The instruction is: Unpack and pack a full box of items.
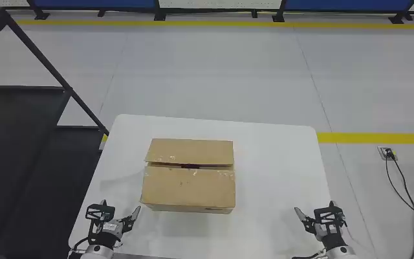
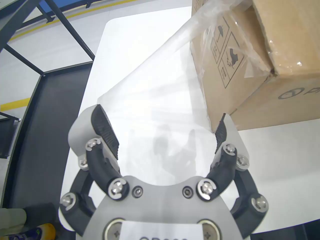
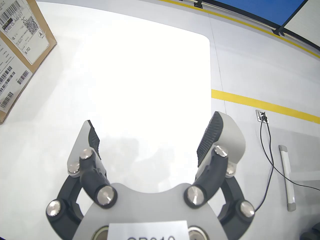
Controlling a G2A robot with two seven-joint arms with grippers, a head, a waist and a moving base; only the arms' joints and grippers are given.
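I'm looking down at the white desk (image 1: 278, 162), which is carrying the cardboard box (image 1: 189, 178) near its middle, a little toward my left side. The box is sitting flat, its long axis running left to right across the desk. Its top flaps are lying folded down, with their seam following that same axis. My left pincer (image 2: 161, 116) is hovering spread wide near the box's near left corner. My right pincer (image 3: 153, 121) is hanging spread too, well apart from the box. A loose strip of clear tape (image 2: 215, 11) is trailing off the box's upper edge.
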